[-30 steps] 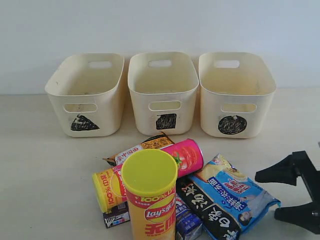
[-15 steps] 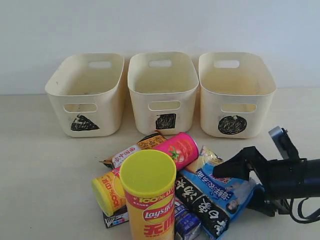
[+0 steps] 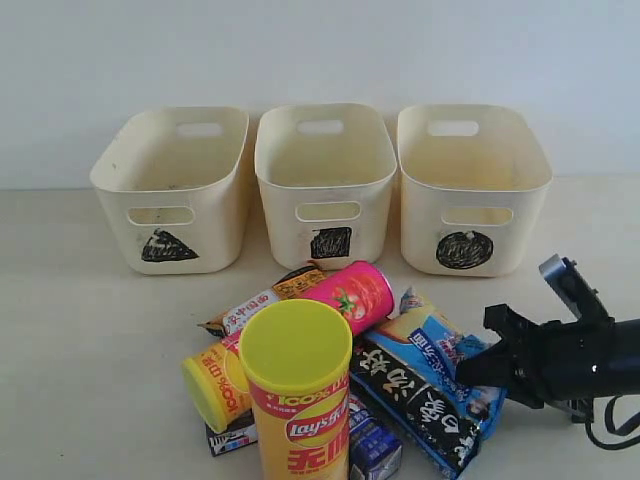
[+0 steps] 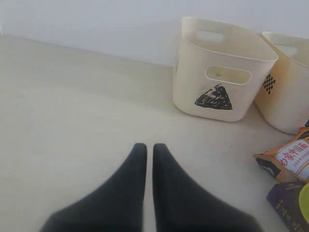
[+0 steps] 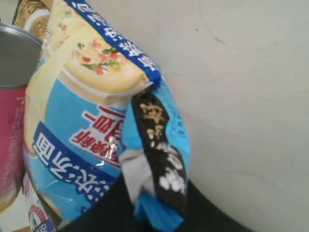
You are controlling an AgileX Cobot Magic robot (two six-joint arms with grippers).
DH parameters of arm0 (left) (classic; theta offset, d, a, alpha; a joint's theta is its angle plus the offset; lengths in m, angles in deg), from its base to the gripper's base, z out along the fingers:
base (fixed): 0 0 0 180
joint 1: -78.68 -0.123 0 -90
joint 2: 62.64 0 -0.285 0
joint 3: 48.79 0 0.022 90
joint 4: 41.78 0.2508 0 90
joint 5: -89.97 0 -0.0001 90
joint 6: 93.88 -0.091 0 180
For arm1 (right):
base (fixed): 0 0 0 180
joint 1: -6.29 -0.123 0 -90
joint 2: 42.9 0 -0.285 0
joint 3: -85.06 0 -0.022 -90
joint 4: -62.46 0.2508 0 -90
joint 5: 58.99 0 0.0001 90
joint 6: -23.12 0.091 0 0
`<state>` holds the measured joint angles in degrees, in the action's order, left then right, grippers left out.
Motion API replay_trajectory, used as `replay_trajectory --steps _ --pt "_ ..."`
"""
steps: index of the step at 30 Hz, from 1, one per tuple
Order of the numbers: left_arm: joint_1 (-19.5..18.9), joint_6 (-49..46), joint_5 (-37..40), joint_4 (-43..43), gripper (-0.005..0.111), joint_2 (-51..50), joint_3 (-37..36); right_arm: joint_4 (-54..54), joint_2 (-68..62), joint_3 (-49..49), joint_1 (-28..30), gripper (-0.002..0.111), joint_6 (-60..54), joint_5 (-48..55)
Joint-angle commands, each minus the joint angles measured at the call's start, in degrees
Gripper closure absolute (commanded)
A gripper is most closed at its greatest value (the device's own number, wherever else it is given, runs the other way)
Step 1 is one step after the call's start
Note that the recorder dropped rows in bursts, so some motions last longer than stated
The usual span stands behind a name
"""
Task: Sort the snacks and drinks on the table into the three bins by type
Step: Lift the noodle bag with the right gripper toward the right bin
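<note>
One blue-white bag pinched inside right claw.

Left pincer and right pincer, both closed tight.

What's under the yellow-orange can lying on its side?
A dark carton pokes out beneath the yellow-orange can; the rest of it is hidden by that can and the upright Lay's can.

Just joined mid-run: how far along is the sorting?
Nothing binned: no item shows in the triangle bin, square bin or circle bin. In hand: right gripper shut on the blue-white bag. Remaining: that bag plus the pink canister, tall yellow canister and the rest of the pile.
</note>
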<state>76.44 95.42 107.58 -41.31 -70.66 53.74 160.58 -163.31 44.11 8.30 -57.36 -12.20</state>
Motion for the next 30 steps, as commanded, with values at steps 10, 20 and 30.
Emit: replay_trajectory --steps 10,20,30 --pt "0.1 0.3 -0.8 0.1 0.103 0.2 0.2 -1.1 7.3 -0.3 0.1 0.108 -2.5 -3.5" --pt "0.1 0.3 -0.8 0.1 0.103 0.2 0.2 -2.7 17.3 -0.3 0.3 0.108 2.9 6.2" --pt "0.1 0.3 -0.8 0.1 0.103 0.2 0.2 -3.8 28.5 -0.2 0.3 0.108 7.4 5.2"
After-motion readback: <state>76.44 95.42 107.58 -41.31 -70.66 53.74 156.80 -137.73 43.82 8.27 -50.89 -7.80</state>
